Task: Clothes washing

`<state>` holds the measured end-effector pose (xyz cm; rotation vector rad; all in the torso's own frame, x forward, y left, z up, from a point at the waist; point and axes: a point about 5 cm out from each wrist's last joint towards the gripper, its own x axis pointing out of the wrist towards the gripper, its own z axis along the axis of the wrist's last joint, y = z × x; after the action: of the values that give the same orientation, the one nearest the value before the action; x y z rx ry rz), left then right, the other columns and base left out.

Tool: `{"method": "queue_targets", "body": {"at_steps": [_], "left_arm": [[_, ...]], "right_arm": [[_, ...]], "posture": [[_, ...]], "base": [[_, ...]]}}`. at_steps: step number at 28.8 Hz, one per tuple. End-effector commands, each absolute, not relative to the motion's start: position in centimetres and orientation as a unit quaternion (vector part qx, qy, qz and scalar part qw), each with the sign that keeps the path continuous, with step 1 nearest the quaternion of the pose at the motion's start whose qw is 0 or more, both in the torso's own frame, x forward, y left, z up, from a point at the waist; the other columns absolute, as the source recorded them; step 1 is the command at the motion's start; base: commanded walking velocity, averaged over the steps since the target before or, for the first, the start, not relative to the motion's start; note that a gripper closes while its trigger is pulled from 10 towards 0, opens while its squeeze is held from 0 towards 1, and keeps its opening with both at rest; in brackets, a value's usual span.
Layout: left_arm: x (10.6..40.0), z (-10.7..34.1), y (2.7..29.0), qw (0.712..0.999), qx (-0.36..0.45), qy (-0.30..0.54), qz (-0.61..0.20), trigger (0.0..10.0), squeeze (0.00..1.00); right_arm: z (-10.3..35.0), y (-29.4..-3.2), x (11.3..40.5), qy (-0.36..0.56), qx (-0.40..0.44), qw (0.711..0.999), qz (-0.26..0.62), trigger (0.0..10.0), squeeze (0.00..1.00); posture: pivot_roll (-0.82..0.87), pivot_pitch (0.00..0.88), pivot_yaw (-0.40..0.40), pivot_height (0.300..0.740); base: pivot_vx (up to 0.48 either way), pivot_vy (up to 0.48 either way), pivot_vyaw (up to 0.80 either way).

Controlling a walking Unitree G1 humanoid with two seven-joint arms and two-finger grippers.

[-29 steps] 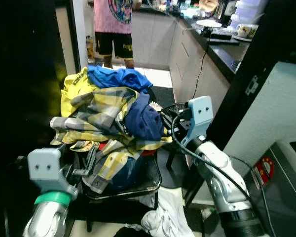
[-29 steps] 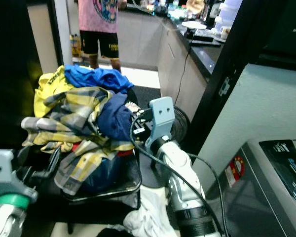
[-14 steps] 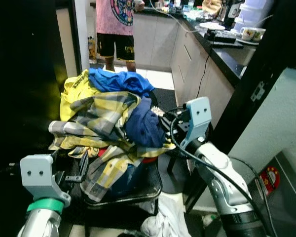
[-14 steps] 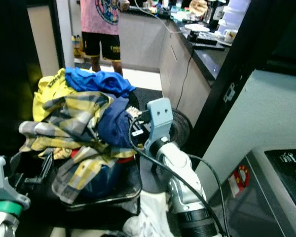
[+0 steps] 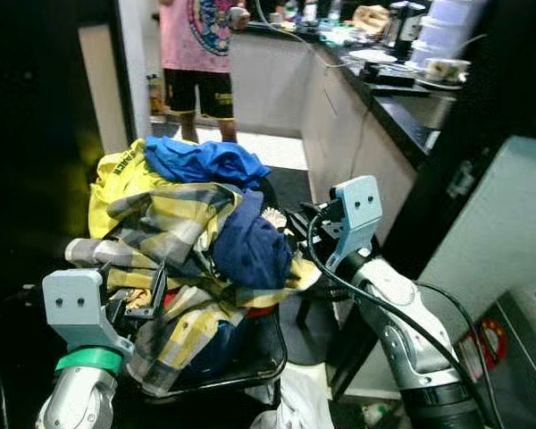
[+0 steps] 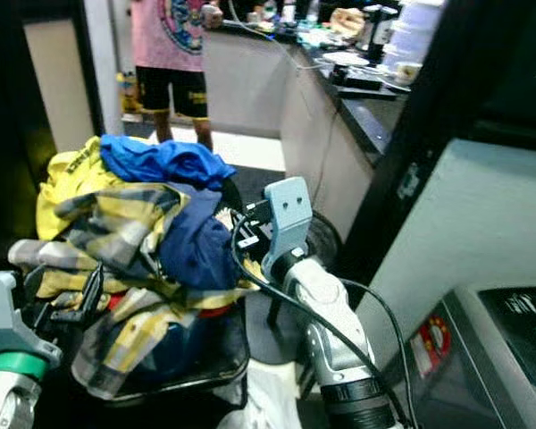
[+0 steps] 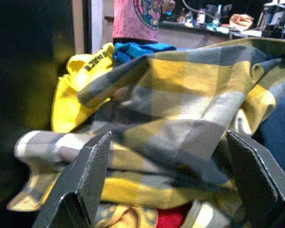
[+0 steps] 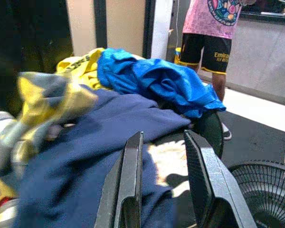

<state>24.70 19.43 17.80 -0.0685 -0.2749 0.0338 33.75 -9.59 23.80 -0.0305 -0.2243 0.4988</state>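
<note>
Kitchen interior. Dark worktop (image 5: 402, 94) on pale cabinets (image 5: 339, 134), cluttered with a kettle (image 5: 402, 22) and dishes. Person in a pink shirt (image 5: 201, 45) stands at the cabinets' far end. Floor fan (image 8: 263, 190) near the cabinets.

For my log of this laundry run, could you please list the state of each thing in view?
Left claw: open, at the checked shirt.
Right claw: open, beside the navy garment.
Basket: heaped full.
Blue top: crumpled on top.
Yellow shirt: bunched at the back.
</note>
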Motion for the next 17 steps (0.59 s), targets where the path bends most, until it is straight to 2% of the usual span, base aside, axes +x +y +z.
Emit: {"method": "queue_targets", "body": {"at_steps": [1,5,8,14,17], "left_arm": [[24.85,17.54,19.13,0.991,-0.037,-0.128,0.010,10.0,0.00],[24.82,17.48,19.08,0.991,-0.037,-0.127,0.009,10.0,0.00],[24.86,17.42,18.94,0.992,-0.037,-0.123,0.008,10.0,0.00],[25.10,17.61,18.74,0.991,-0.036,-0.125,0.005,10.0,0.00],[25.17,17.69,18.77,0.991,-0.036,-0.127,0.005,10.0,0.00]], "right_arm": [[23.65,-10.24,33.87,-0.103,-0.019,0.966,0.235,10.0,0.00],[23.61,-10.26,33.85,-0.101,-0.016,0.967,0.234,10.0,0.00],[23.63,-10.14,33.77,-0.105,-0.045,0.964,0.242,10.0,0.00],[23.58,-9.84,33.72,-0.111,-0.058,0.961,0.246,10.0,0.00],[23.71,-9.90,33.81,-0.109,-0.044,0.962,0.246,10.0,0.00]], "posture": [[0.05,0.015,-0.051,0.740],[0.05,0.016,-0.051,0.740],[0.05,0.016,-0.051,0.740],[0.05,0.015,-0.051,0.740],[0.05,0.014,-0.052,0.740]], "base": [[0.304,0.000,0.00],[0.300,0.000,0.00],[0.300,0.000,0.00],[0.300,0.000,0.80],[0.299,0.000,0.00]]}}
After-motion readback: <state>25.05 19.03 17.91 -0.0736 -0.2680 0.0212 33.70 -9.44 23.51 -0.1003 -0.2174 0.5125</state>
